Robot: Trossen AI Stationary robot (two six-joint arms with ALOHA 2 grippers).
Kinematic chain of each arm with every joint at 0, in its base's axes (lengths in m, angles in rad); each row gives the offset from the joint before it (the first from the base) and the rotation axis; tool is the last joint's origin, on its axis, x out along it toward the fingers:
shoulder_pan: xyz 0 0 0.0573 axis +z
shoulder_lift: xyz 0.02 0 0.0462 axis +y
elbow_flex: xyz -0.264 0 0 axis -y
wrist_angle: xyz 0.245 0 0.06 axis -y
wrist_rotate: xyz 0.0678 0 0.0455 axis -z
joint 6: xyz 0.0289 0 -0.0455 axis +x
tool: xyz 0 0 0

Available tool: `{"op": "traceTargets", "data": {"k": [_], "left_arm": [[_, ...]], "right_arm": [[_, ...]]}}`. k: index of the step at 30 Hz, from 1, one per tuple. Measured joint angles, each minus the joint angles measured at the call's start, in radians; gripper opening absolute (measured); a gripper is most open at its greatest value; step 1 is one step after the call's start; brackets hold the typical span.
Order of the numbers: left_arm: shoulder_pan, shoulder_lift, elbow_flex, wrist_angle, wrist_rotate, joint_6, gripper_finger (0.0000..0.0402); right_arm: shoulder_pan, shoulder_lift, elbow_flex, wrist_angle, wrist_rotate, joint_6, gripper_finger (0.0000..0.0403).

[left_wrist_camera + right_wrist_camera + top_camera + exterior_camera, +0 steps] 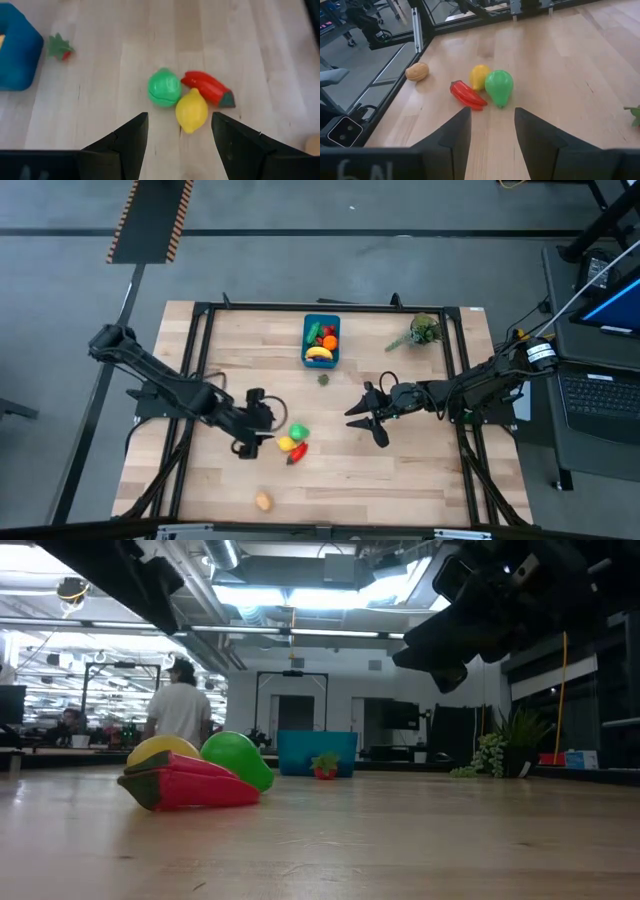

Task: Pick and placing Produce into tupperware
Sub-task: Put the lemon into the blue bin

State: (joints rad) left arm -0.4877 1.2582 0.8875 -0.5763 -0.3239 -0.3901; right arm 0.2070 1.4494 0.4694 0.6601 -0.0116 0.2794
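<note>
Three loose toys: a green pear-shaped fruit [164, 88], a yellow lemon [191, 110] and a red pepper [207, 88] lie touching one another in a cluster on the desk [420, 480], probably bunched so one reach can work through them.
Tupperware: one teal tub [321, 341] at the far middle of the desk, well apart from the cluster; it already holds several toys, a banana among them, too crowded to count.
Strays: one small strawberry-like piece [323, 379] just in front of the tub; one tan, potato-like toy [263, 501] alone near the front edge.
Left gripper [262, 423]: just beside the cluster, jaws apart and empty, lined up on the lemon, which looks like the next pick.
Right gripper [372, 421]: waits mid-desk, facing the cluster, jaws apart and empty.
Plant sprig [420, 331]: one, far right; not produce.
</note>
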Motion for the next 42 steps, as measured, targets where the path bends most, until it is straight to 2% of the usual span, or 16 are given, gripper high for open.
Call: {"op": "traceTargets", "data": {"k": [5,9,18,23,31,34,42], "left_arm": [[0.000,0.143,0.158,-0.160,0.008,0.007,0.0211],[0.000,0.210,0.227,-0.157,0.018,0.007,0.0211],[0.002,0.237,0.230,-0.108,0.027,-0.016,0.0211],[0.011,0.237,0.230,-0.103,0.063,-0.028,0.0214],[0.040,0.237,0.230,-0.108,0.073,-0.018,0.0262],[0.063,0.237,0.230,-0.102,0.071,0.047,0.0280],[0.095,0.237,0.230,-0.098,0.071,0.082,0.0288]], "right_arm": [[0.000,0.000,0.000,0.000,0.000,0.000,0.0153],[0.000,0.000,0.000,0.000,0.000,0.000,0.0153],[0.000,0.000,0.000,-0.004,-0.003,0.000,0.0153],[0.000,0.000,0.000,-0.011,-0.065,0.005,0.0153],[0.002,0.000,0.000,-0.010,-0.095,0.087,0.0153],[0.002,0.000,0.000,-0.009,-0.095,0.082,0.0153],[0.002,0.000,0.000,-0.008,-0.095,0.081,0.0153]]}}
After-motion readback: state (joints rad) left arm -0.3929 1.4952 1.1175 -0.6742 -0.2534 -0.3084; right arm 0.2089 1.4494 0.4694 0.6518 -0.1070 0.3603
